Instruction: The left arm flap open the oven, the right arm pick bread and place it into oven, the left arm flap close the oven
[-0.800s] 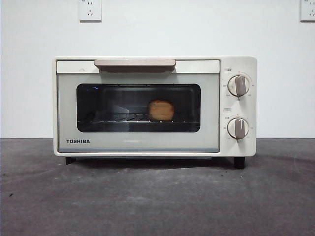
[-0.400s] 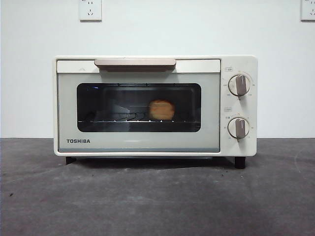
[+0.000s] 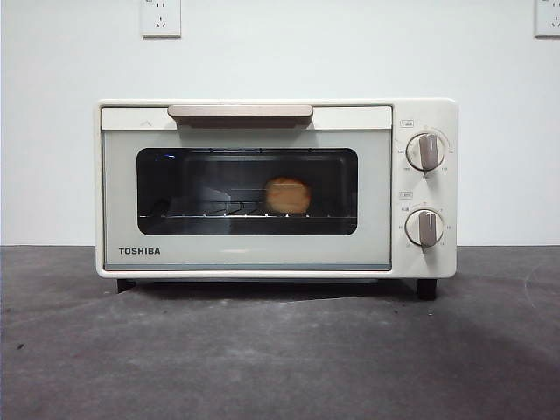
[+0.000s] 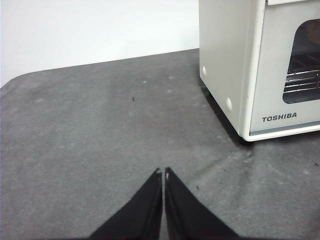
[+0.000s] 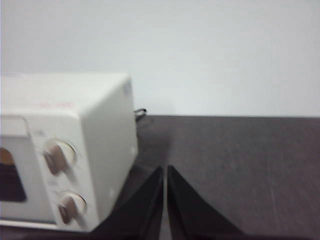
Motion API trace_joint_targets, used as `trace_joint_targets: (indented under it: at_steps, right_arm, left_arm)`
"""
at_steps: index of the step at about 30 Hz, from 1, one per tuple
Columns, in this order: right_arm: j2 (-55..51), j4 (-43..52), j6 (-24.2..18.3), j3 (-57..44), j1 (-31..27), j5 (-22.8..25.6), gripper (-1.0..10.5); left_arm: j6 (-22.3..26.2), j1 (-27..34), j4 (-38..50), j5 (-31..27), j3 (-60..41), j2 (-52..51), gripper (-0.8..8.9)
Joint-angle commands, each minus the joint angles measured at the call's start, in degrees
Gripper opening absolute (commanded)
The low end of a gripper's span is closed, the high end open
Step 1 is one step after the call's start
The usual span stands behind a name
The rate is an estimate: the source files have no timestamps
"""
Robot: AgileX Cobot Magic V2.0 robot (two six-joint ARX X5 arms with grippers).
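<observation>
The cream-white TOSHIBA oven [image 3: 276, 188] stands in the middle of the table with its door closed and the beige handle [image 3: 240, 112] at the top. Behind the dark glass window the golden bread [image 3: 287, 195] rests on the wire rack. In the left wrist view my left gripper [image 4: 163, 172] is shut and empty, low over the dark table, off the oven's [image 4: 260, 70] left side. My right gripper [image 5: 164, 169] is also shut and empty, off the oven's [image 5: 65, 150] knob side. Neither gripper shows in the front view.
Two round knobs [image 3: 425, 150] sit on the oven's right panel. The dark grey table [image 3: 280, 350] stretches in front of the oven, and a white wall with two power outlets [image 3: 160, 17] stands behind it.
</observation>
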Motion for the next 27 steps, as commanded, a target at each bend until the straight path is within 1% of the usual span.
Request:
trace_joint_targets:
  at_steps: [1, 3, 10, 13, 21, 23, 27]
  right_arm:
    - [-1.9, 0.7, -0.5, -2.4, -0.1, 1.6, 0.1]
    - [-3.0, 0.7, -0.5, -4.1, -0.1, 2.4, 0.1]
    - [-6.5, 0.6, -0.2, -9.2, -0.1, 2.5, 0.1]
    - [-7.1, 0.5, 1.2, -10.9, -0.1, 2.5, 0.1]
    - [-7.1, -7.5, 1.7, -11.2, 0.0, 2.5, 0.1]
    - [-7.1, -7.2, 2.4, -11.2, 0.0, 2.3, 0.1]
    - [-7.1, -6.2, 2.4, -11.2, 0.0, 2.1, 0.1]
  left_arm:
    - [-0.1, 0.1, -0.3, 0.0, -1.2, -0.1, 0.19]
    - [-0.1, 0.1, -0.3, 0.0, -1.2, -0.1, 0.19]
    - [-0.1, 0.1, -0.3, 0.0, -1.2, -0.1, 0.19]
    - [-0.1, 0.1, -0.3, 0.0, -1.2, -0.1, 0.19]
    - [-0.1, 0.1, -0.3, 0.0, -1.2, -0.1, 0.19]
    - [-0.1, 0.1, -0.3, 0.0, -1.2, -0.1, 0.19]
    - [-0.1, 0.1, -0.3, 0.0, -1.2, -0.1, 0.19]
